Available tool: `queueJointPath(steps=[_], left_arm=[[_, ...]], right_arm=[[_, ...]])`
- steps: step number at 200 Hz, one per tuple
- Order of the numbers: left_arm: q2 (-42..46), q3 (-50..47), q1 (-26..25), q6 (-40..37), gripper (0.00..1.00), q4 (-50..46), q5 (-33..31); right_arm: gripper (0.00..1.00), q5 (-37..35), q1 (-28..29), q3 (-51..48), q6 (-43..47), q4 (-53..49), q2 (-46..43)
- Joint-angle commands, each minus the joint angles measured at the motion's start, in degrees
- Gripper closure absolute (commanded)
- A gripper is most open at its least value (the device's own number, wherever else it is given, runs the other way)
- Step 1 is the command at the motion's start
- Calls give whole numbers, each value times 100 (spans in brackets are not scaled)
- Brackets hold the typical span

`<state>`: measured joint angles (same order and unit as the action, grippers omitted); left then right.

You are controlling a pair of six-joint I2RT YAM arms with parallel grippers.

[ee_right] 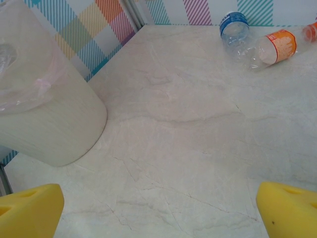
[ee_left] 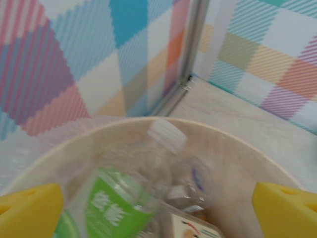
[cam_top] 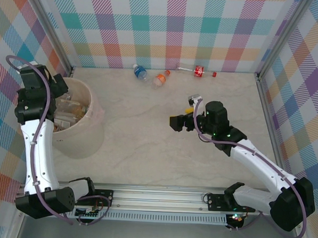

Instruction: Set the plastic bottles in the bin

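Observation:
The bin (cam_top: 97,111) stands at the left of the table, and several plastic bottles lie inside it. My left gripper (cam_top: 58,85) hangs over its rim, open. In the left wrist view a green-labelled bottle (ee_left: 115,207) with a white cap looks blurred inside the bin (ee_left: 233,145), below and free of the wide yellow fingertips (ee_left: 29,210). Three bottles lie near the back wall: blue-labelled (cam_top: 140,72), orange-labelled (cam_top: 161,79) and red-labelled (cam_top: 199,72). My right gripper (cam_top: 179,122) is open over bare table, well short of them.
A red cap (cam_top: 214,74) is on the right end of the red-labelled bottle. Checked walls close the table at the back and both sides. In the right wrist view the bin (ee_right: 49,124) is at left, and the blue-labelled (ee_right: 234,27) and orange-labelled (ee_right: 275,47) bottles lie ahead.

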<state>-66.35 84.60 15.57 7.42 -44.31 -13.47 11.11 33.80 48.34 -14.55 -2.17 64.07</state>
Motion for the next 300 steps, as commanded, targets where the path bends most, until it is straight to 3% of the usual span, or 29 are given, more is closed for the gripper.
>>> queueJointPath(steps=[1, 21, 67, 98, 120, 152, 197, 247, 271, 300], left_arm=[[-45, 33, 69, 845, 3, -351, 882], [-81, -243, 76, 1122, 3, -323, 1134], [-356, -678, 227, 1539, 2, -681, 93], [-622, -666, 232, 1698, 2, -986, -92], [-616, -633, 227, 1797, 2, -1079, 111], [-369, -437, 202, 1720, 1, -971, 927], [44, 181, 131, 1808, 0, -1155, 1401], [307, 125, -748, 2283, 0, -801, 2547], [320, -272, -1296, 2284, 0, -563, 2195], [32, -571, -1390, 2165, 0, -317, 2227]], right_arm=[[0, 14, 36, 141, -80, 68, -75], [0, 5, 39, 132, -84, 41, -84], [0, -46, 39, 100, 47, -72, -155], [0, -122, 39, -41, 83, -46, -269], [0, -158, 39, -104, 83, -53, -331], [0, -220, 39, -149, 127, -72, -396], [0, -441, 38, -88, -79, -76, -350], [0, -1232, 21, 113, -805, -422, -261], [0, -1380, -18, 358, -894, -868, -111], [0, -1623, -82, 536, -1099, -1280, 27]])
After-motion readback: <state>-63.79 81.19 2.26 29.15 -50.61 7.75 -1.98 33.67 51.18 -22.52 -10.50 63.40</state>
